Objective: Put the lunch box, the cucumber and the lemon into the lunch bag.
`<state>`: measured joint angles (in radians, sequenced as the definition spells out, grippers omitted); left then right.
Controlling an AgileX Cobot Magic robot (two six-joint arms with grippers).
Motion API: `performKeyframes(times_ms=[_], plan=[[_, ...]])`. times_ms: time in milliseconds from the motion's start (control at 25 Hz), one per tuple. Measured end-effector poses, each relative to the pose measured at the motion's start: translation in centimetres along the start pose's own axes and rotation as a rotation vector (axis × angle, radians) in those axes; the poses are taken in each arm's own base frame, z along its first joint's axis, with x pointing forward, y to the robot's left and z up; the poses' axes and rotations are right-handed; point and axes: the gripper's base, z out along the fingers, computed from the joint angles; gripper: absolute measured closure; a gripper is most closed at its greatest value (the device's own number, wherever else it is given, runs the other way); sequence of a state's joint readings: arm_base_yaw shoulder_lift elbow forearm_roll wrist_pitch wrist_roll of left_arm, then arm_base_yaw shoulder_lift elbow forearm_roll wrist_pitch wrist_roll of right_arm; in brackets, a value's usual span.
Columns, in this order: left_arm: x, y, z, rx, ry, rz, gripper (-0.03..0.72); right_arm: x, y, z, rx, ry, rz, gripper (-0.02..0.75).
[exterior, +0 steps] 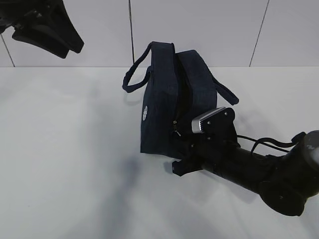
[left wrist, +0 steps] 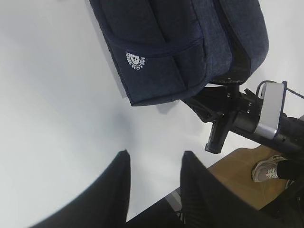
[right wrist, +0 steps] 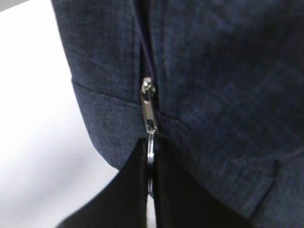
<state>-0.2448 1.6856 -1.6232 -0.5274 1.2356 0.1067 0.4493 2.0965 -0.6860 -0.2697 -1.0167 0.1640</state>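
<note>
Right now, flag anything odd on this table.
Nothing damaged or spilled. The lunch bag stands upright; the right pincer is shut on its zipper pull. No lunch box, cucumber or lemon shows.

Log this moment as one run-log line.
right gripper: shut on zipper pull | left gripper: open, raised, empty | lunch bag: upright on table

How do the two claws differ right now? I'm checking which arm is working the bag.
The right claw is shut on the zipper ring pull at the lunch bag; the left claw is open and holds nothing. The right sits low against the bag's end; the left hangs raised, apart from it. Both are black.
</note>
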Motion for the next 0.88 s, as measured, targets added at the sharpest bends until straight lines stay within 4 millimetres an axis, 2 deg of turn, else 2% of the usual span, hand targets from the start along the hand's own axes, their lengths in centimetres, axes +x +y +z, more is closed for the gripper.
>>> performKeyframes(times_ms=[240, 440, 680, 880], plan=[[0.3, -0.9, 0.6, -0.017, 0.02, 0.041, 0.44, 0.0, 0.1, 0.0, -0.007, 0.014, 0.032, 0.738], [0.8, -1.9, 2.0, -0.092, 0.069, 0.128, 0.44, -1.2, 0.5, -0.5, -0.034, 0.028, 0.048, 0.738], [1.2, -2.7, 2.9, -0.165, 0.102, 0.212, 0.443, -1.9, 0.8, -1.6, -0.038, 0.026, 0.044, 0.738], [1.4, -3.4, 3.2, -0.163, 0.113, 0.265, 0.48, -2.0, 1.0, -2.8, -0.035, 0.042, 0.045, 0.738]])
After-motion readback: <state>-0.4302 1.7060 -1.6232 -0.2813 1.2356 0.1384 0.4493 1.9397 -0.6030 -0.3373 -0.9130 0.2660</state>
